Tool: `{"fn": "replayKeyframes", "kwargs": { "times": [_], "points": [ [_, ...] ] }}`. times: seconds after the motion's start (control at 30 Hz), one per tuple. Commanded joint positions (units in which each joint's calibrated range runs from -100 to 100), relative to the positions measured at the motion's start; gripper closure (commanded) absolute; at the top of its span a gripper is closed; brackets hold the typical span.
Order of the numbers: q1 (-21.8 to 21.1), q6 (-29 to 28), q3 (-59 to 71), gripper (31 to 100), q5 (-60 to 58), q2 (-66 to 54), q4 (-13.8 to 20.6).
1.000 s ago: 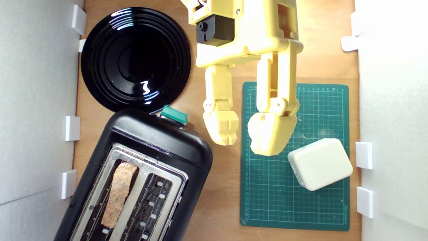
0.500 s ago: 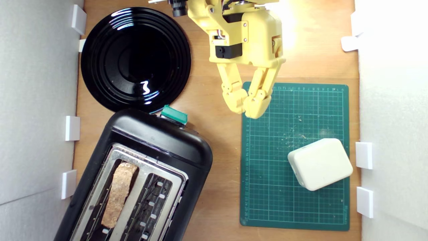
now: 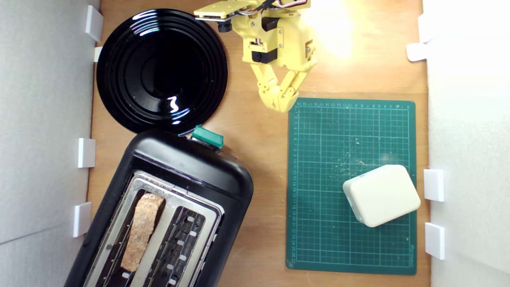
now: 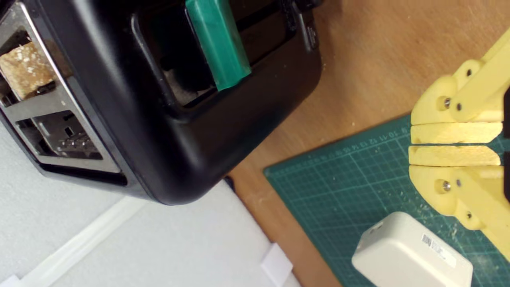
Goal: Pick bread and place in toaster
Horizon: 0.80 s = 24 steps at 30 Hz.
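Arm [image 3: 279, 44]: yellow printed plastic shell, blocky. Black servo body set in wrist housing, small dark screws around it. Black, red and white wires at top. Jaws: two tapered yellow fingers [image 4: 454, 133], hinged links, silver pivot screws, flat pale inner faces.

Black round plate [image 3: 161, 69] on wooden tabletop [image 3: 259, 223]. Green cutting mat [image 3: 330, 239] beside it, crumb-strewn, carrying my view's rounded white block [image 3: 381, 195].
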Motion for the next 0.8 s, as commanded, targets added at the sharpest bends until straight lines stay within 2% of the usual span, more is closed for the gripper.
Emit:
{"fn": "replayKeyframes", "kwargs": {
  "times": [0.0, 0.4, 0.57, 0.77],
  "points": [
    [-0.5, 1.7, 4.6, 91.7, -0.4, -4.4, 0.2],
    [-0.5, 2.2, 20.4, 91.7, -0.4, -14.2, 0.8],
    [0.2, 4.9, 28.7, 91.7, -0.3, -21.0, 0.7],
    [2.8, 6.1, 30.6, 91.7, 0.0, -23.3, -0.1]
  ]
}}
